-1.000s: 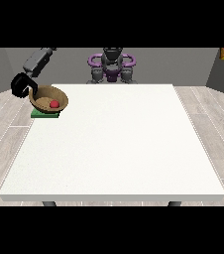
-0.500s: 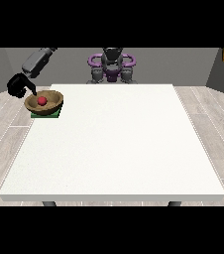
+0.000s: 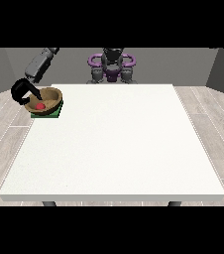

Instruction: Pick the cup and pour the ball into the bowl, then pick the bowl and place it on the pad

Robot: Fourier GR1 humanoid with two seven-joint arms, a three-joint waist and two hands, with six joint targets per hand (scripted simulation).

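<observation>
Brown and wooden-looking, the bowl [image 3: 48, 100] sits on the green pad [image 3: 46, 113] at the white table's [image 3: 114, 149] far corner on the view's left, with the red ball [image 3: 40, 106] lying inside it. Pad and bowl lie right against the table's left edge, and the pad's corner reaches just about to the rim. At the view's left the black hand [image 3: 21, 92] hangs just outside that edge, beside the bowl; a dark finger reaches over the bowl's far left rim towards the ball, but whether it grips the rim cannot be told. Its grey arm [image 3: 40, 63] slants up out of view, left of the robot's torso [image 3: 112, 64] behind the far edge. All the remaining tabletop, from the pad across to the right and near edges, lies as open white surface.
</observation>
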